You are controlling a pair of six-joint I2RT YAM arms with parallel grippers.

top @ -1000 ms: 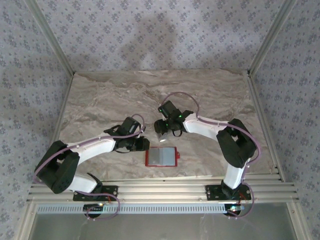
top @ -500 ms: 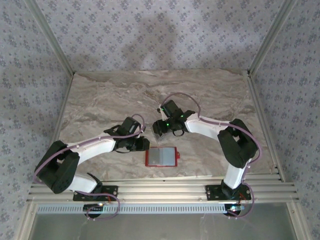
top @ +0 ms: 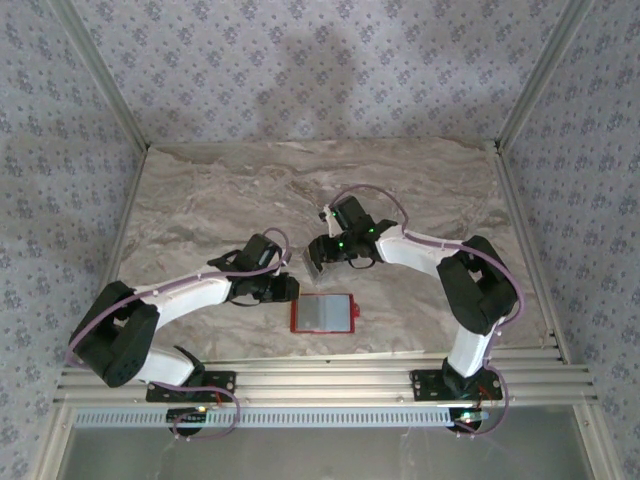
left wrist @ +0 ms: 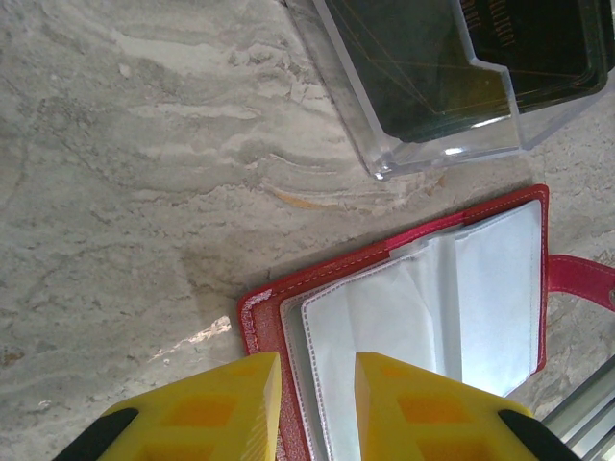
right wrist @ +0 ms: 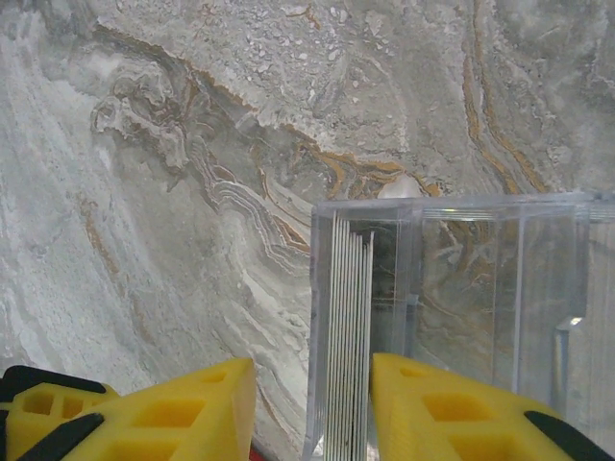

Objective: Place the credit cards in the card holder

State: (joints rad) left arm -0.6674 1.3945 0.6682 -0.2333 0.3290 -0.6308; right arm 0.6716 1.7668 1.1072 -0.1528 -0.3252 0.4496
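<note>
Open red card holder (top: 323, 313), pale sleeves (left wrist: 471, 288), left fingers (left wrist: 202, 413) narrow astride edge, right fingers (right wrist: 163, 413) apart flanking cards (right wrist: 351, 336)

A clear plastic box (right wrist: 480, 288) showed at the lower right of the right wrist view, against the grey marbled counter (right wrist: 144, 192). In the top view, floral wallpaper (top: 300, 60) walled the counter, and aluminium rails (top: 320, 380) ran along the bottom.
</note>
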